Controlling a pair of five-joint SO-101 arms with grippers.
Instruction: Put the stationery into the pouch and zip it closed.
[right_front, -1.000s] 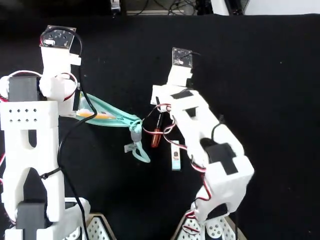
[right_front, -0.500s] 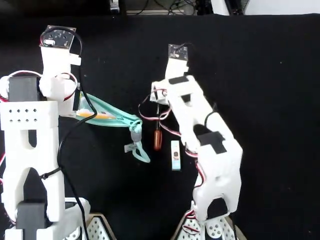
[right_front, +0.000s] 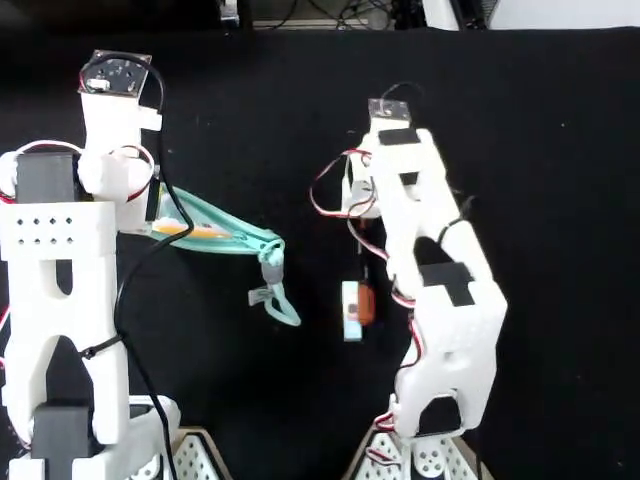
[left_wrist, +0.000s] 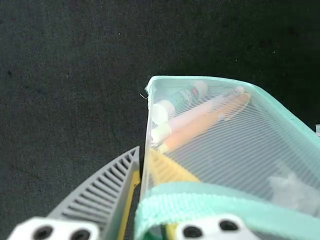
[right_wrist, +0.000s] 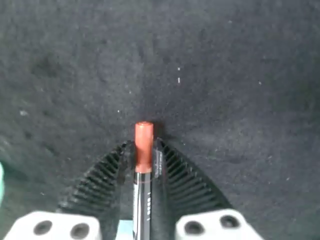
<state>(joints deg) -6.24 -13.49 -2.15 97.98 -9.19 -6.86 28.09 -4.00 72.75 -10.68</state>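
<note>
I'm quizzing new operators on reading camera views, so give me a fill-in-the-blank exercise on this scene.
1. The right gripper is shut on a ___ with an orange cap.
2. The left gripper grips the mesh ___, which has stationery inside.
3. The cloth beneath everything is ___.

Missing words: pen; pouch; black.

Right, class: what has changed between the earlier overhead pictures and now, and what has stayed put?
The right gripper, fingers shut on the orange-capped pen, swung away from the mint-green mesh pouch toward its own side; the pen is now beside the small white and blue block. The pen was grasped. The left gripper kept holding the pouch; the block stayed put.
</note>
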